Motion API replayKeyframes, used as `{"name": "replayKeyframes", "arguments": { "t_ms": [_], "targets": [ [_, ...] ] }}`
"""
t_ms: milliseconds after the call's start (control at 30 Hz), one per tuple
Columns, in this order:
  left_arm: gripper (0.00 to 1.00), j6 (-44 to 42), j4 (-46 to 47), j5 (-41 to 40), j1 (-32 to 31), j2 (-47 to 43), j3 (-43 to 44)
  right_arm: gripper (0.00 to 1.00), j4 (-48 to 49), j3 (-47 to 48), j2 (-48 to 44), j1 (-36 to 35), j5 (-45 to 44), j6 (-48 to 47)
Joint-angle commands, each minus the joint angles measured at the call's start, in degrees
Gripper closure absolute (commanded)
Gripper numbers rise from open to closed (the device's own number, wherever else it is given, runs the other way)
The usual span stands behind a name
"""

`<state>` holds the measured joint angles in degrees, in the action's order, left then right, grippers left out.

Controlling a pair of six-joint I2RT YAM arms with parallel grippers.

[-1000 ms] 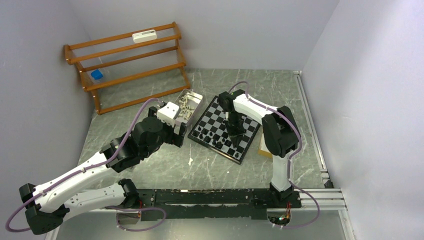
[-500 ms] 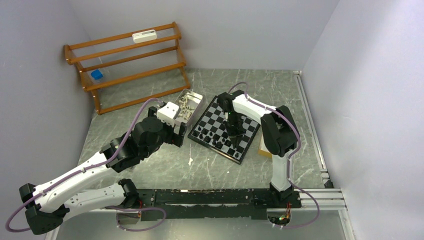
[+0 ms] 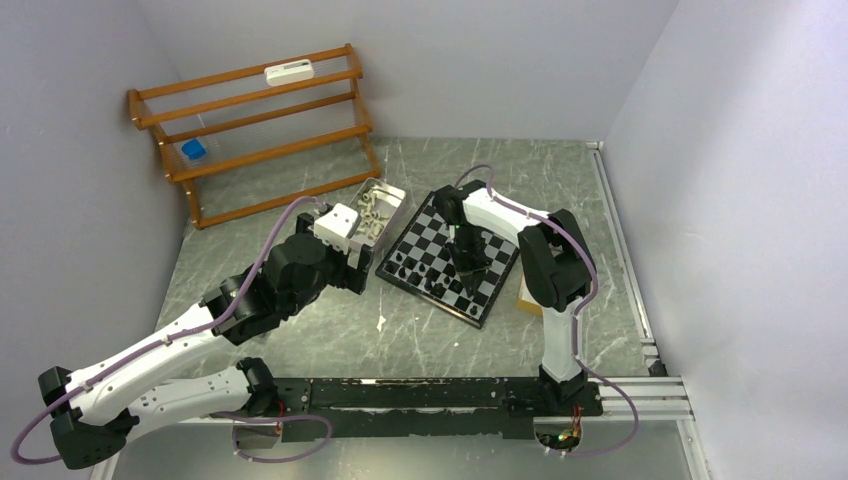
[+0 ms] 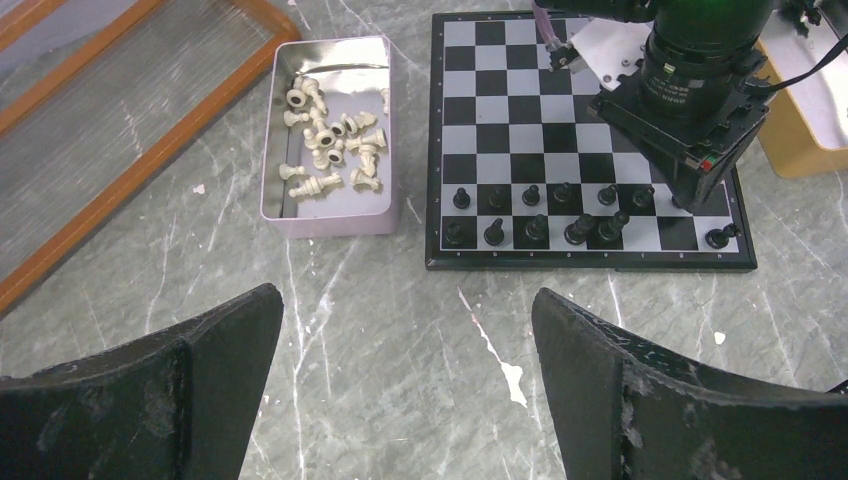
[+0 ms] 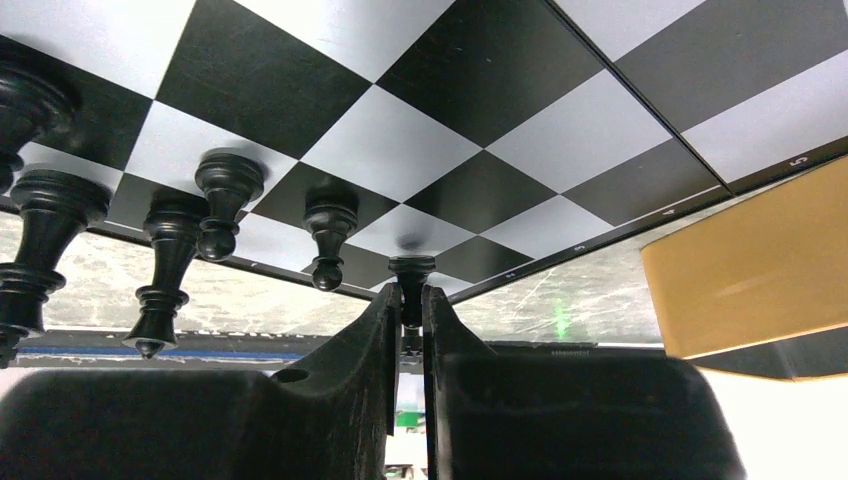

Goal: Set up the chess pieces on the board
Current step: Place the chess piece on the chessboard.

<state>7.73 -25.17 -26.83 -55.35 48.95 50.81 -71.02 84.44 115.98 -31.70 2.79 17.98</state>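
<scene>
The board (image 3: 432, 232) lies at mid-table, tilted, with black chess pieces (image 4: 530, 195) standing in two rows along its near edge. My right gripper (image 3: 468, 262) points down over those rows. In the right wrist view the right gripper (image 5: 410, 300) has its fingers pinched on the head of a black pawn (image 5: 412, 272) held just above the board (image 5: 400, 150) near its rim. Other black pieces (image 5: 228, 200) stand to its left. My left gripper (image 4: 407, 298) hangs open over bare table, short of the board (image 4: 590, 130), holding nothing.
A metal tray (image 4: 320, 215) of cream-white pieces (image 4: 330, 150) sits left of the board. A yellow box (image 4: 810, 120) lies off the board's right corner. A wooden slatted rack (image 3: 260, 130) stands at the back left with a blue object (image 3: 194, 150) on it.
The right wrist has edged slightly down over the board's near rows. The left arm has not moved.
</scene>
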Motion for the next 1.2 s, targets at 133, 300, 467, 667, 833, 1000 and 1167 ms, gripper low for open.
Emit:
{"name": "replayKeyframes", "arguments": {
  "t_ms": [133,300,467,667,833,1000,1167],
  "targets": [
    [0.0,-0.2,-0.1,-0.9,-0.3,-0.8,-0.4,0.83,-0.5,2.3,0.8,-0.4,-0.6,-1.0],
    [0.0,-0.2,-0.1,-0.9,-0.3,-0.7,-0.4,0.8,-0.7,3.0,1.0,-0.4,-0.7,-1.0],
    [0.0,-0.2,-0.1,-1.1,-0.3,-0.8,-0.4,0.75,-0.6,2.5,1.0,-0.4,-0.5,-1.1],
    [0.0,-0.2,0.0,-1.0,-0.3,-0.8,-0.4,0.73,-1.6,4.8,-0.1,-0.4,-1.7,-0.8],
    [0.0,-0.2,-0.2,-0.9,-0.3,-0.4,-0.3,0.7,-4.4,10.7,-2.9,-0.1,-6.2,0.9],
    [0.0,-0.3,0.0,-0.8,-0.3,-0.7,-0.4,0.68,-3.3,13.1,-10.1,2.1,-14.2,5.1],
    [0.0,-0.2,0.1,-0.3,-0.3,-0.8,-0.4,0.79,4.0,5.6,-21.4,10.4,-20.6,12.0]
  ]
}}
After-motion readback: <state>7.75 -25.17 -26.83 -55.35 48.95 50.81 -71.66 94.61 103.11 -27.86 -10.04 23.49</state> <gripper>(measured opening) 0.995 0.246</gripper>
